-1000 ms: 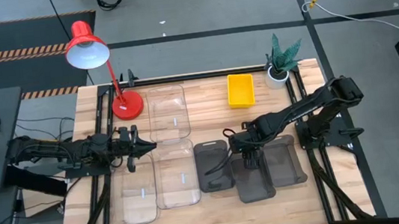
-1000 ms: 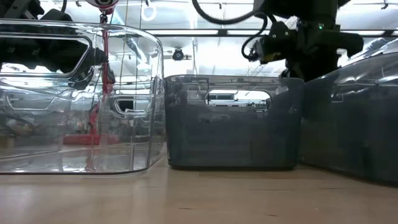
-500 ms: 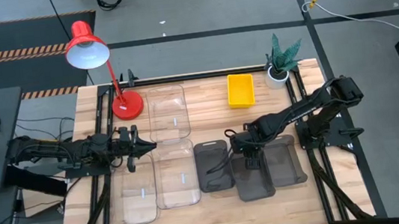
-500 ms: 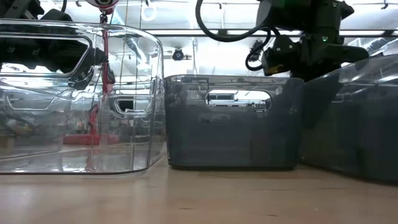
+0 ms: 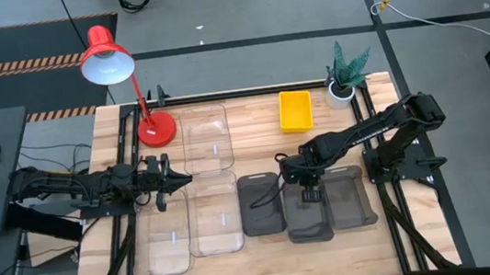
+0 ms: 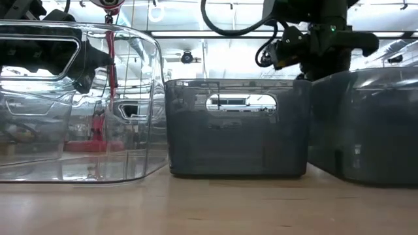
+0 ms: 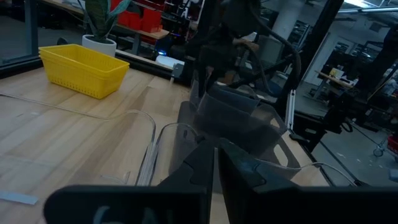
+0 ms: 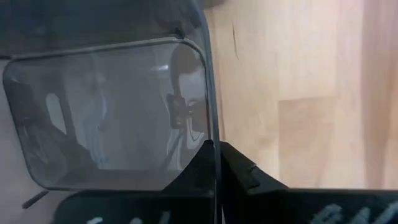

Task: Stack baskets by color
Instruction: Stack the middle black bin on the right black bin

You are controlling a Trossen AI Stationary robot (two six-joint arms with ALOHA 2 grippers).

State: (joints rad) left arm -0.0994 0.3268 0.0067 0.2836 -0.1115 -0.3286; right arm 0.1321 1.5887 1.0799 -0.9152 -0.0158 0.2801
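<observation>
From above, my right gripper sits over the middle dark grey basket, one of three side by side at the near right. My right wrist camera shows what that hides: my fingers clenched on this basket's thin rim. My left gripper rests closed among the clear baskets. The yellow basket sits far back, empty.

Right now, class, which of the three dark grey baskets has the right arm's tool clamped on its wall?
The middle grey basket, between the other two. The right tool is shut on its far wall; the left one and right one are untouched.
</observation>
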